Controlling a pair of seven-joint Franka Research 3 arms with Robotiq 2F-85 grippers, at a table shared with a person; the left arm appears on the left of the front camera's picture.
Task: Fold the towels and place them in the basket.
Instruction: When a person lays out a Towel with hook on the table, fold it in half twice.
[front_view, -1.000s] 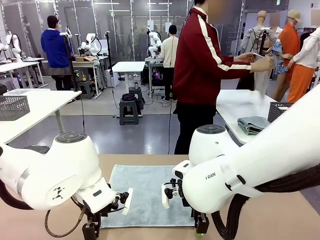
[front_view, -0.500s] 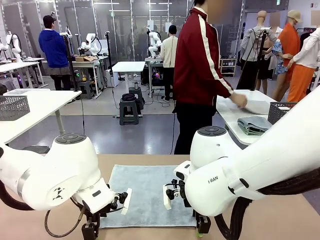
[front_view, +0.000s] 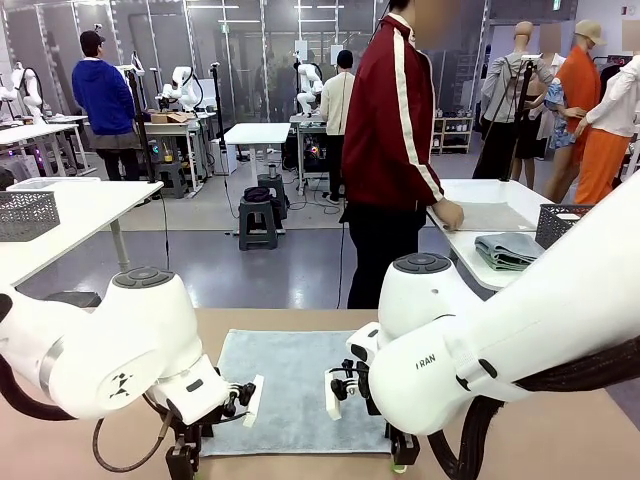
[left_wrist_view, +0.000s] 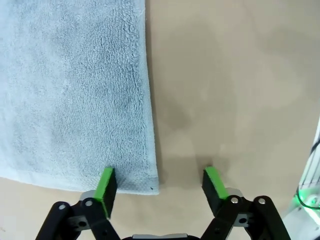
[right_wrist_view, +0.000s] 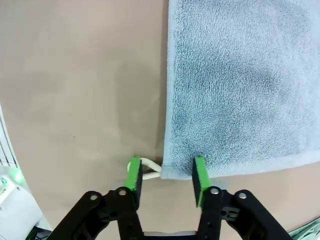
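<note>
Grasp stage of the first fold: the grey towel (front_view: 295, 385) lies flat on the counter (left_wrist_view: 235, 75), near the robot's edge. The left pincer (left_wrist_view: 158, 176) straddles one near corner, jaws wide apart. The right pincer (right_wrist_view: 166, 172) brackets the other corner and its white hanging loop, jaws narrower but not pinching. The next move likely calls for pinching both corners, then an even lift toward the far edge.

Black letters "RAN" stand on the white shell of the right arm (front_view: 500, 335), just above its end effector (front_view: 401, 462); no other print is legible.
</note>
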